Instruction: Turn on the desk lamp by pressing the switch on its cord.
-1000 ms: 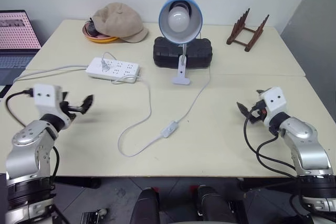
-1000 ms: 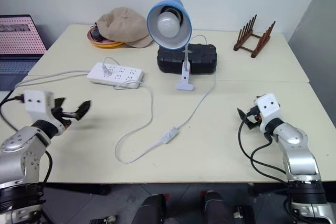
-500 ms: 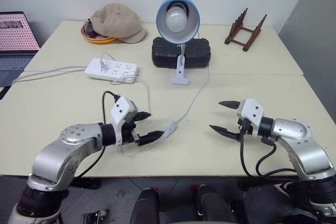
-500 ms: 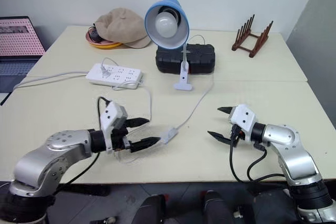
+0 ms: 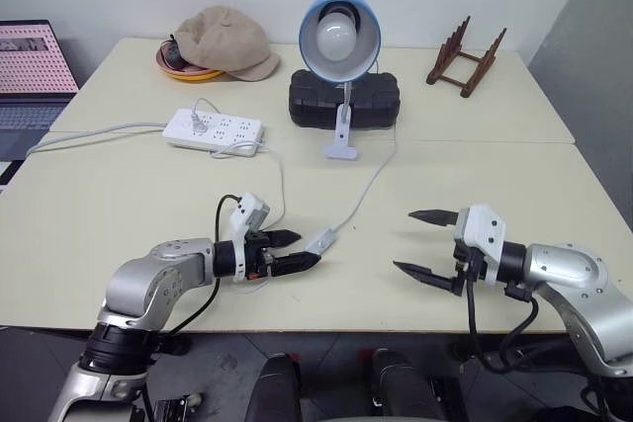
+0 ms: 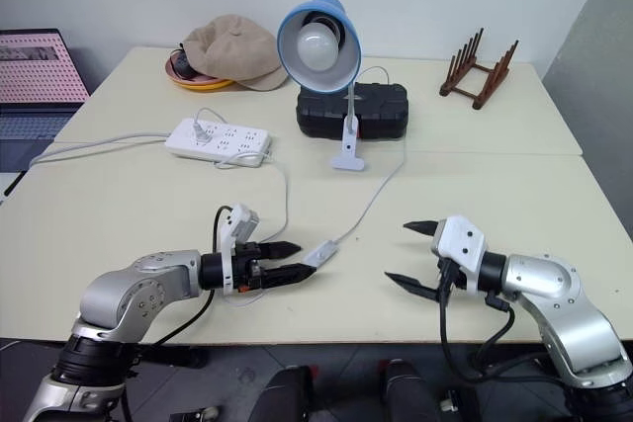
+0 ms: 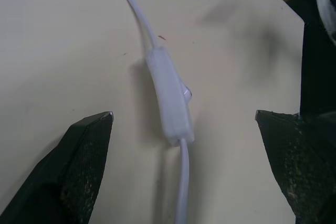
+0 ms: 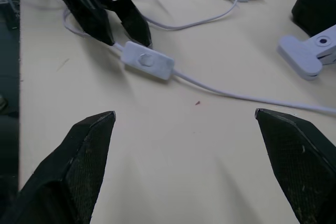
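The desk lamp (image 5: 339, 35) stands at the back middle of the table, its blue shade and white bulb facing me. Its thin white cord (image 5: 364, 188) runs forward from the base to the switch (image 5: 319, 241), a small white oblong lying flat. My left gripper (image 5: 298, 250) is open and low over the table, its tips just left of the switch. In the left wrist view the switch (image 7: 169, 95) lies ahead between the two fingers (image 7: 79, 174). My right gripper (image 5: 407, 240) is open, pointing left at the switch (image 8: 148, 61) from a hand's width away.
A white power strip (image 5: 213, 128) lies at the back left with the cord plugged in. Behind it a tan cap (image 5: 226, 39) rests on an orange dish. A black case (image 5: 343, 99) sits behind the lamp, a wooden rack (image 5: 465, 54) at the back right, a laptop (image 5: 30, 66) far left.
Both arms have swung in from the table's sides toward the switch. The left gripper has turned right and dropped beside it. The right gripper has turned left and drawn back.
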`<action>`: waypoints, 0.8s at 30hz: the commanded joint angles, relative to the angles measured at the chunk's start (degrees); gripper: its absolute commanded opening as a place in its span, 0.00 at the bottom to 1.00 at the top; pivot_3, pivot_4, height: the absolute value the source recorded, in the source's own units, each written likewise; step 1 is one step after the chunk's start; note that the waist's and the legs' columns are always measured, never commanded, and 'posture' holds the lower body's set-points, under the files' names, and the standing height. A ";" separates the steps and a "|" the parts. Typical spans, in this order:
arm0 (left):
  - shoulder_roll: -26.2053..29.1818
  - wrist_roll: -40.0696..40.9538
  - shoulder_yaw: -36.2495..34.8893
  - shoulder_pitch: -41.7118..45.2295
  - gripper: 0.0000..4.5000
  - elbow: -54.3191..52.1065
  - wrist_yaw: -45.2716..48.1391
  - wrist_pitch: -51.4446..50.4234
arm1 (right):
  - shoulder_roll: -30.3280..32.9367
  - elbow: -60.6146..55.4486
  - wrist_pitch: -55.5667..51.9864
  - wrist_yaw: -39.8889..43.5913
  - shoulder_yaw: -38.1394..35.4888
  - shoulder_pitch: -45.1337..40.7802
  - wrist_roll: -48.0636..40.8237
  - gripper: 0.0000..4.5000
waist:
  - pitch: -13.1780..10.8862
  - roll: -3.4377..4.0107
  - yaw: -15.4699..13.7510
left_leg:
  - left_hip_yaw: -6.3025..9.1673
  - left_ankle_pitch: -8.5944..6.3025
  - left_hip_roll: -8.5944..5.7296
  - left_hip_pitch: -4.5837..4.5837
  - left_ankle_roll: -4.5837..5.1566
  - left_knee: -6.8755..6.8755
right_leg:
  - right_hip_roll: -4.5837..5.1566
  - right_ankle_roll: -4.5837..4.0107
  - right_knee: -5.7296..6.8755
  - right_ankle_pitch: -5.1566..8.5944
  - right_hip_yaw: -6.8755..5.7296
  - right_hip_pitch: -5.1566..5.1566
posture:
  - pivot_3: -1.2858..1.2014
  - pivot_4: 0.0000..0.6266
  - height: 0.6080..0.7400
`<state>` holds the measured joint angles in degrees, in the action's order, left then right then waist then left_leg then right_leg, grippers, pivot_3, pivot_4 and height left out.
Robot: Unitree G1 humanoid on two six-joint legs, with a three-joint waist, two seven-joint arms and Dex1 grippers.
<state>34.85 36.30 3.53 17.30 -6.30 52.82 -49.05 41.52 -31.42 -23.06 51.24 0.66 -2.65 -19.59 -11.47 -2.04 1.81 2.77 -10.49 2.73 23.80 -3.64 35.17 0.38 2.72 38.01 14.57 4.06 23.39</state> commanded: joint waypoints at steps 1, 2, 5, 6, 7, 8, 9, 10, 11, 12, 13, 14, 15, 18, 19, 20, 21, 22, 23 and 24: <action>-0.34 -0.48 1.72 0.68 1.00 0.32 2.46 1.18 | 0.82 -3.10 -0.41 -1.19 -2.36 0.65 -0.89 0.99 | 0.00 0.00 0.05 | -0.01 0.00 0.00 0.00 0.00 0.01 | 0.00 0.00 -0.01 0.00 0.01 -0.01 | 0.52 0.24 1.00; -0.47 -0.49 1.80 0.66 0.96 0.41 2.60 1.35 | 0.84 -3.20 -0.52 -1.44 -2.45 0.84 -0.84 1.00 | 0.00 0.00 0.09 | -0.01 0.00 0.00 0.00 0.00 0.01 | 0.00 0.00 -0.01 0.00 0.02 -0.01 | 0.52 0.24 1.00; -0.93 -0.50 1.89 0.84 0.86 0.60 2.60 1.45 | 0.93 -3.50 -0.66 -1.76 -2.70 1.24 -1.00 1.00 | 0.00 0.00 0.09 | 0.01 0.00 0.01 -0.02 0.00 0.01 | -0.01 0.00 0.02 0.00 0.00 0.00 | 0.52 0.24 1.00; -1.22 -0.68 2.01 1.04 0.79 0.99 2.55 1.69 | 0.97 -3.50 -0.62 -1.82 -2.75 1.34 -1.00 1.00 | 0.00 0.00 0.07 | 0.01 0.00 0.00 -0.02 0.00 0.01 | -0.01 -0.01 0.02 0.00 0.00 -0.01 | 0.52 0.24 1.00; -1.40 -0.81 2.06 1.13 0.73 1.22 2.54 1.86 | 1.02 -3.51 -0.61 -1.84 -2.79 1.44 -1.00 1.00 | 0.00 0.00 0.05 | 0.01 0.00 0.00 -0.02 0.00 0.01 | -0.01 -0.01 0.02 0.00 0.00 -0.01 | 0.52 0.24 1.00; -1.49 -0.86 2.00 1.10 0.68 1.29 2.57 1.96 | 1.04 -3.55 -0.65 -1.87 -2.85 1.53 -1.03 1.00 | 0.00 0.00 0.05 | 0.01 0.00 0.00 -0.01 0.00 0.01 | 0.00 0.00 0.01 0.00 0.00 -0.01 | 0.52 0.24 1.00; -1.52 -0.89 1.91 1.07 0.63 1.31 2.62 1.97 | 1.05 -3.52 -0.69 -1.87 -2.91 1.53 -1.08 1.00 | 0.00 0.00 0.05 | 0.00 0.00 0.00 -0.01 0.00 0.02 | 0.00 0.00 0.00 0.00 0.01 -0.01 | 0.52 0.24 1.00; -1.43 -0.88 1.79 0.93 0.58 1.18 2.70 1.94 | 1.09 -3.52 -0.71 -1.85 -3.00 1.54 -1.15 1.00 | 0.00 0.00 0.05 | 0.00 0.00 0.00 -0.01 0.00 0.02 | 0.00 0.00 0.00 0.00 0.01 -0.01 | 0.52 0.24 1.00; -1.39 -0.83 1.59 0.79 0.55 1.12 2.64 1.88 | 1.10 -3.31 -0.69 -1.81 -3.04 1.38 -1.17 1.00 | 0.00 0.00 0.05 | 0.00 0.00 0.00 -0.01 0.00 0.02 | 0.00 0.00 0.00 0.00 0.01 -0.01 | 0.52 0.24 1.00; -1.34 -0.80 1.46 0.62 0.50 1.01 2.63 1.85 | 1.10 -3.12 -0.65 -1.77 -3.04 1.27 -1.17 1.00 | 0.00 0.00 0.05 | 0.01 0.00 0.00 -0.01 0.00 0.02 | 0.00 0.00 0.00 0.00 0.00 -0.01 | 0.52 0.24 1.00; -1.31 -0.77 1.38 0.50 0.44 0.94 2.61 1.84 | 1.10 -3.00 -0.62 -1.74 -3.04 1.20 -1.16 1.00 | 0.00 0.00 0.05 | 0.01 0.00 0.00 -0.01 0.00 0.02 | 0.00 0.00 0.00 0.00 0.00 -0.01 | 0.52 0.24 1.00; -1.29 -0.81 1.37 0.39 0.40 0.87 2.57 1.87 | 1.09 -2.91 -0.58 -1.71 -3.00 1.14 -1.13 1.00 | 0.00 0.00 0.05 | 0.01 0.00 0.00 -0.01 0.00 0.02 | 0.00 0.00 0.00 0.00 0.00 -0.01 | 0.52 0.24 1.00; -1.15 -0.72 1.34 0.13 0.35 0.53 2.61 1.77 | 1.06 -2.86 -0.53 -1.70 -2.95 1.05 -1.09 1.00 | 0.00 0.00 0.05 | 0.01 0.00 0.00 -0.01 0.00 0.02 | 0.00 0.00 0.00 0.00 0.00 -0.01 | 0.52 0.24 1.00; -0.90 -0.91 1.53 -0.56 0.20 0.07 2.69 1.99 | 0.93 -2.20 -0.56 -1.74 -2.71 0.08 -0.98 1.00 | 0.00 0.00 0.06 | 0.00 0.00 0.00 -0.01 0.00 0.02 | 0.00 0.00 0.00 0.00 0.01 -0.01 | 0.52 0.24 1.00; -0.97 -0.95 1.51 -0.59 0.16 0.08 2.60 2.06 | 0.87 -2.03 -0.61 -1.75 -2.65 -0.18 -1.00 1.00 | 0.00 0.00 0.08 | 0.00 0.00 0.00 -0.01 0.00 0.02 | 0.00 0.00 0.00 0.00 0.01 -0.01 | 0.52 0.24 1.00; -0.99 -0.87 1.44 -0.60 0.11 0.01 2.55 1.96 | 0.85 -1.94 -0.61 -1.73 -2.60 -0.29 -0.99 1.00 | 0.00 0.00 0.08 | 0.00 0.00 0.00 -0.02 0.00 0.02 | 0.00 0.00 0.00 0.00 0.01 -0.01 | 0.52 0.24 1.00; -0.94 -0.68 1.34 -0.68 0.09 -0.24 2.58 1.80 | 0.86 -1.95 -0.55 -1.69 -2.57 -0.24 -0.96 1.00 | 0.00 0.00 0.07 | 0.01 0.00 0.00 -0.02 0.00 0.02 | 0.00 0.00 0.00 0.00 0.00 -0.01 | 0.52 0.24 1.00; -0.96 -0.33 1.08 -0.67 0.08 -0.51 2.50 1.44 | 0.88 -1.82 -0.50 -1.62 -2.53 -0.29 -0.93 1.00 | 0.00 0.00 0.06 | 0.01 0.00 0.00 -0.01 0.00 0.02 | 0.00 -0.01 0.00 0.00 0.00 -0.01 | 0.52 0.24 1.00; -0.96 -0.08 0.91 -0.67 0.08 -0.70 2.44 1.19 | 0.90 -1.74 -0.47 -1.57 -2.50 -0.31 -0.91 1.00 | 0.00 0.00 0.05 | 0.01 0.00 0.00 -0.01 0.00 0.02 | 0.00 0.00 0.00 0.00 0.00 -0.01 | 0.52 0.24 1.00; -1.02 0.69 0.34 -0.47 0.08 -1.02 2.32 0.43 | 0.85 -1.44 -0.68 -1.63 -2.45 -0.58 -0.93 1.00 | 0.00 0.00 0.05 | 0.01 0.00 0.00 -0.01 0.00 0.02 | 0.00 -0.01 0.00 0.00 0.00 -0.01 | 0.52 0.24 1.00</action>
<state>33.63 35.50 5.46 16.54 -4.84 54.60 -48.31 42.12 -32.40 -24.02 49.72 -0.83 -2.56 -19.59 -11.47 -2.05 1.86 2.78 -10.49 2.74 23.80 -3.64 35.19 0.38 2.71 38.00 14.57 4.06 23.38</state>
